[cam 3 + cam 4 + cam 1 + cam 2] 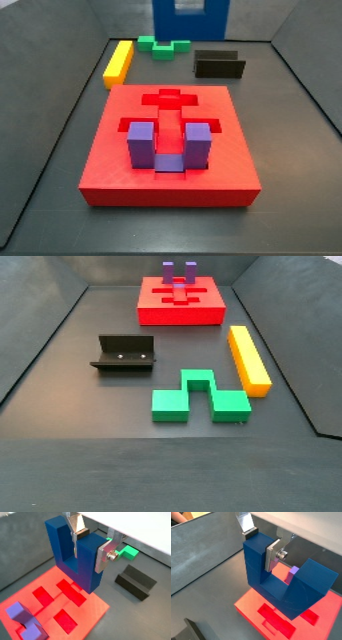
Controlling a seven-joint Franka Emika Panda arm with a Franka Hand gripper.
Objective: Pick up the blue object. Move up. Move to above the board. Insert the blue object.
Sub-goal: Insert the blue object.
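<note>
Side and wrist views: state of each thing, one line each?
gripper: shut on the blue object, up above the board
blue object: held, prongs up, off the board
board: flat on floor, some recesses empty
purple block: seated in board, prongs up
green block: loose on floor
yellow bar: flat on floor
fixture: on floor

Navy U-block (75, 559) upright in claw (90, 543), above red recessed board (87, 604).

Tool (90, 543) raised, pointing down, seen in both wrist views. Flat silver fingers (105, 556) clamped on one prong of the blue object (75, 557), one plate on each face; prongs pointing up. Same grip from the opposite side (262, 548). Arm itself out of frame.
</note>
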